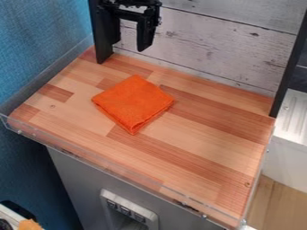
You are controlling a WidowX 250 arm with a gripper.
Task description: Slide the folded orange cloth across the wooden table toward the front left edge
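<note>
The black gripper [128,40] hangs at the top left, in front of the whitewashed plank wall, with its fingers spread apart and nothing between them. Its left side overlaps a dark upright post. Below and apart from it, an orange cloth [133,103] lies flat on the wooden surface [203,148], folded into a rough square with one corner pointing to the front.
Dark posts rise at the back left and at the right [289,67]. A clear raised lip [120,170] runs along the front edge. Blue wall [36,40] stands to the left, and a white ribbed tray [294,114] is beyond the right edge.
</note>
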